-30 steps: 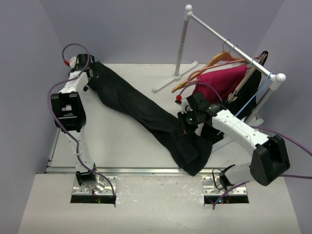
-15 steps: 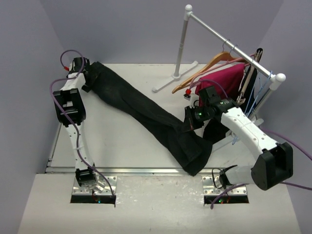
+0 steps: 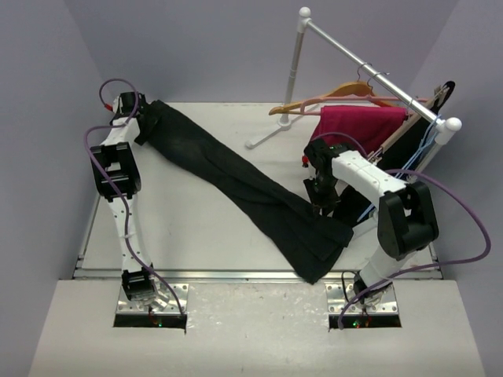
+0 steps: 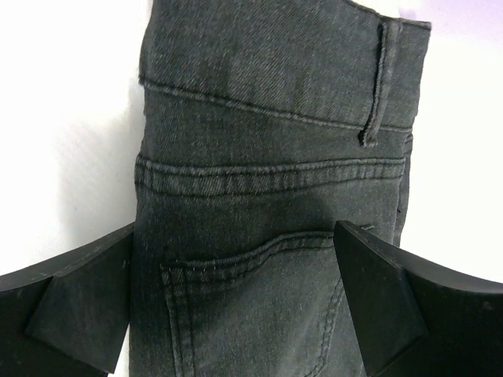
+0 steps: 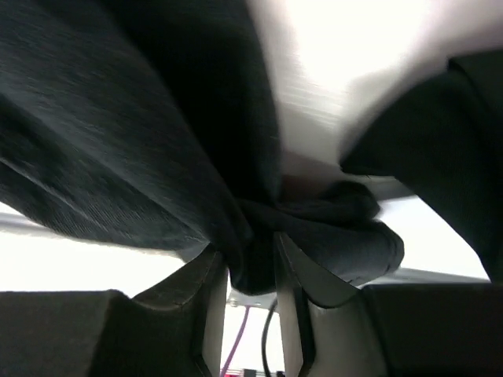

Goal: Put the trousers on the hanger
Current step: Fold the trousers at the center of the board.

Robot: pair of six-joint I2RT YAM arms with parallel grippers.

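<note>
The black trousers lie flat in a diagonal across the table, waistband at the far left, leg ends at the near right. My left gripper is at the waistband. In the left wrist view it is open, one finger on each side of the back pocket. My right gripper is slightly open and opening at a bunched fold of the trousers' leg at their right edge. The tan wooden hanger hangs empty on the rail, tilted, far behind the right gripper.
A white clothes rack stands at the far right, its post on the table. A magenta garment and another black garment hang from it, with thin blue wire. Grey walls close in on both sides.
My right arm has folded in towards the rack and its gripper is now opening at the leg's right edge. The rack garments and wooden hanger have swung. My left gripper has shifted slightly far-left.
</note>
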